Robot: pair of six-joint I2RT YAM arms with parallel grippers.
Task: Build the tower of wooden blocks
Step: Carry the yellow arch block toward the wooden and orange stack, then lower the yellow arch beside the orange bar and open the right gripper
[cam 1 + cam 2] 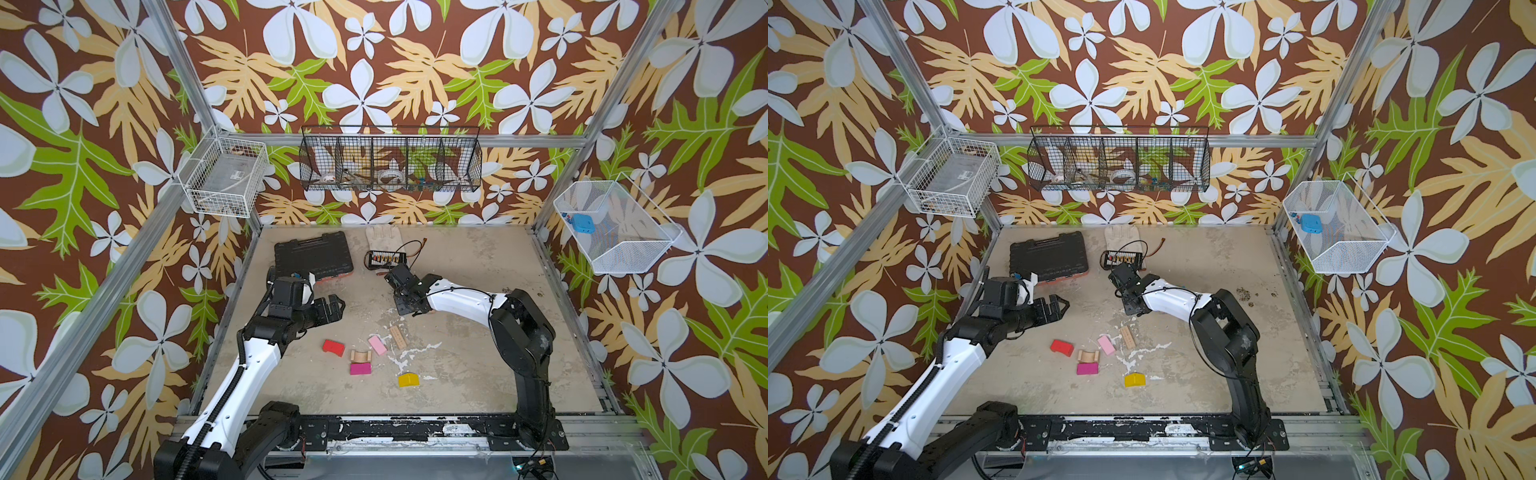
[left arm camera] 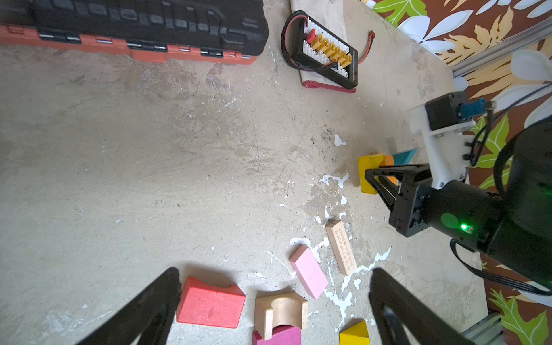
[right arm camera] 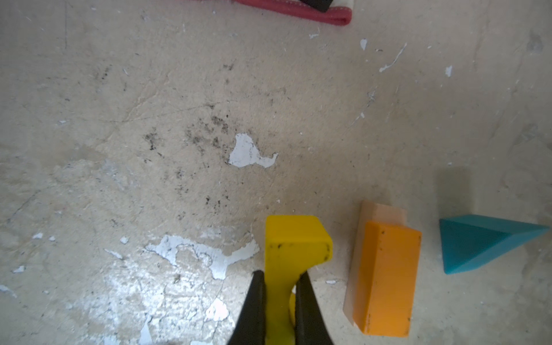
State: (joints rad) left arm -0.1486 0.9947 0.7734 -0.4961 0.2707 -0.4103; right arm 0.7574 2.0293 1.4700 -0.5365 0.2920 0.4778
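My right gripper (image 3: 280, 277) is shut on a yellow arch block (image 3: 295, 245), held low next to the tower: an orange block (image 3: 385, 277) lying on a plain wood block (image 3: 382, 210). A teal wedge (image 3: 478, 242) sits on the floor beside them. My left gripper (image 2: 276, 270) hangs open over loose wood blocks: red (image 2: 212, 304), plain arch (image 2: 280, 310), magenta (image 2: 280, 337), pink (image 2: 309, 271), plain rectangle (image 2: 342, 248) and yellow wedge (image 2: 355, 333). In both top views the right gripper (image 1: 409, 305) hides the tower.
A black tool case (image 1: 311, 253) lies at the back left of the floor. A charger board with wires (image 1: 384, 258) rests on a glove (image 1: 380, 237) behind the right gripper. Wire baskets (image 1: 390, 162) hang on the walls.
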